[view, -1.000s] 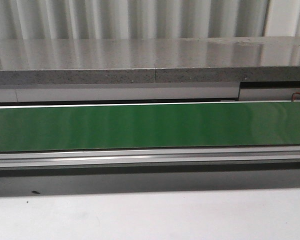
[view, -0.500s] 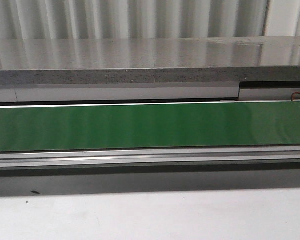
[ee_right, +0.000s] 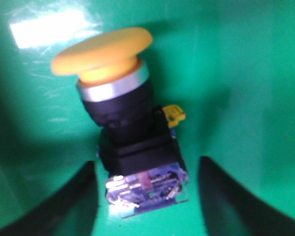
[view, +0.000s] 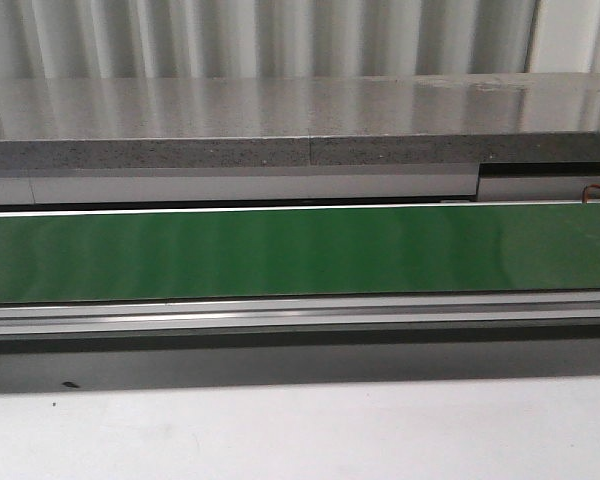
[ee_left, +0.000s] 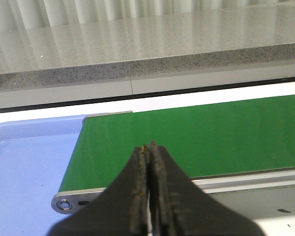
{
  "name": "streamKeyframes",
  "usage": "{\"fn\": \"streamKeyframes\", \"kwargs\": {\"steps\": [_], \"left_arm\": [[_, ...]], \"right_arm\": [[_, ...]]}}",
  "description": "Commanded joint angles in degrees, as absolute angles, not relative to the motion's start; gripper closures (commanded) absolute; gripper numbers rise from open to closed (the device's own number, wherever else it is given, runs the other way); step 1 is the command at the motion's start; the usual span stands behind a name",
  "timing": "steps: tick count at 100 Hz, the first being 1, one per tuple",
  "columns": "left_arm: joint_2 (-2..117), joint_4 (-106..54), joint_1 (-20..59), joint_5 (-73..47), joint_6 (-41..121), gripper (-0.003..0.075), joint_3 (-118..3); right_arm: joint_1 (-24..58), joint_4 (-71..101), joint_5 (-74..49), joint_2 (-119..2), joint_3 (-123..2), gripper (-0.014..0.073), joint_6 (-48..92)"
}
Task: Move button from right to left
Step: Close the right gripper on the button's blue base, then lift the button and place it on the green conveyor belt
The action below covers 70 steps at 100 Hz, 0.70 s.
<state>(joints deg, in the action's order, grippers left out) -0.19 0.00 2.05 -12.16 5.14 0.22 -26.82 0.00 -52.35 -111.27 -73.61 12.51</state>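
Spread wide, my right gripper [ee_right: 146, 196] straddles the button [ee_right: 123, 118], its fingers [ee_right: 64, 201] clear on either side of the rear block, touching nothing. It lies on the green belt [ee_right: 246, 73], yellow cap pointing away from me. Over that belt's end my left gripper [ee_left: 150, 147] stays clenched, empty. No lettering is legible.

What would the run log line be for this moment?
right gripper: open, straddling yellow push-button on green belt | left gripper: shut, empty | blue tray: empty
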Motion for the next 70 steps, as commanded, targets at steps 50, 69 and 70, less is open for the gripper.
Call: {"fn": "streamKeyframes", "kwargs": {"steps": [50,69,70], "left_arm": [[-2.1,-0.6,2.1,-7.8,4.5,0.0741,2.4],[-2.1,-0.6,2.1,-7.8,4.5,0.0741,2.4],[-2.1,-0.6,2.1,-7.8,4.5,0.0741,2.4]], "right_arm": [[-25.6,3.4,-52.8,-97.4,-76.0,0.0494,12.9],[-20.5,4.4,-54.9,-91.0,-76.0,0.0494,9.9],[-20.3,4.4,-55.1,-90.9,-76.0,0.0494,9.8]]}}
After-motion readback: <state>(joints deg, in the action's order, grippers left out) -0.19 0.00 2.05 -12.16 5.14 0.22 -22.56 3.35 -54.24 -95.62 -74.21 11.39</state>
